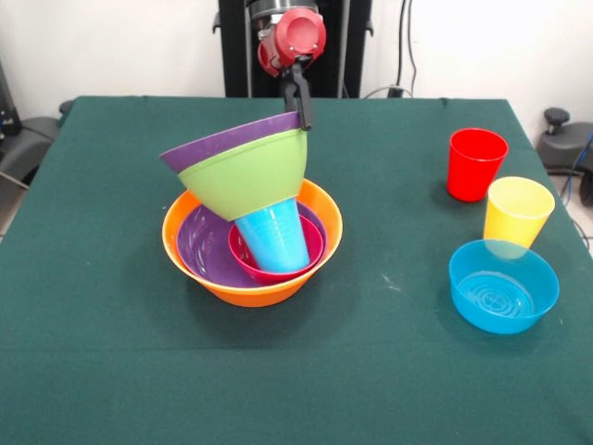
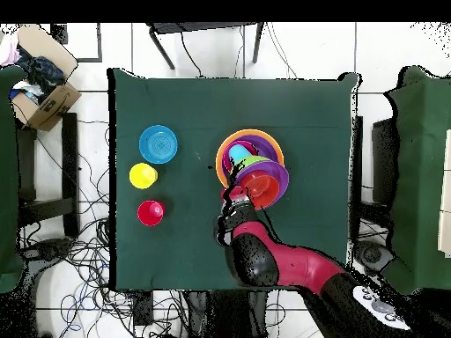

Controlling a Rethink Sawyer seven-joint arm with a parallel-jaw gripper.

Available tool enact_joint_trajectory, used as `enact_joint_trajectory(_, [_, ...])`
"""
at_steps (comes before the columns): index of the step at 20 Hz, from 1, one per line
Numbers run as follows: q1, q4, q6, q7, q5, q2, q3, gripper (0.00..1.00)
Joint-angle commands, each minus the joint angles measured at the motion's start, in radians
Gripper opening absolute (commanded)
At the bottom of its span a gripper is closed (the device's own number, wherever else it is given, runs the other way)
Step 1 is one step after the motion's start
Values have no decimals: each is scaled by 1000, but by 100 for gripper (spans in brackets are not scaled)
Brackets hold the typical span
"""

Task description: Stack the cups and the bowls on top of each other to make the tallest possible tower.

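The tower stands mid-table on a large orange bowl [image 1: 243, 286] [image 2: 249, 135]. Inside it lie a purple bowl [image 1: 199, 243] and a small pink-red bowl [image 1: 278, 269], and a blue cup [image 1: 275, 237] [image 2: 238, 157] rises from them. A second purple bowl nested in a lime green bowl leans tilted on the cup; the overhead view shows a small orange bowl [image 2: 259, 185] inside. My gripper [image 1: 300, 115] [image 2: 235, 192] is shut on the raised rim of that upper purple bowl. Apart from the tower stand a red cup [image 1: 476, 164] [image 2: 151, 212], a yellow cup [image 1: 518, 211] [image 2: 144, 175] and a small blue bowl [image 1: 503, 286] [image 2: 158, 143].
The green table [image 1: 111, 352] spans most of both views. A cardboard box [image 2: 40, 88] sits on a side stand beyond the table's edge, and cables [image 2: 79, 264] lie on the floor around it.
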Motion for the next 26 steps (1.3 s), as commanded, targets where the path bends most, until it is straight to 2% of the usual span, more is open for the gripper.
enact_joint_trajectory(1, [6, -69, 178, 20, 13, -70, 61, 100])
enact_joint_trajectory(7, [2, -93, 267, 6, 38, -112, 88, 100])
enact_joint_trajectory(12, [8, -123, 327, -26, 18, -131, 88, 100])
enact_joint_trajectory(19, [-2, -129, 314, 0, -4, -102, 105, 100])
enact_joint_trajectory(26, [18, -144, 274, -1, -29, -58, 70, 100])
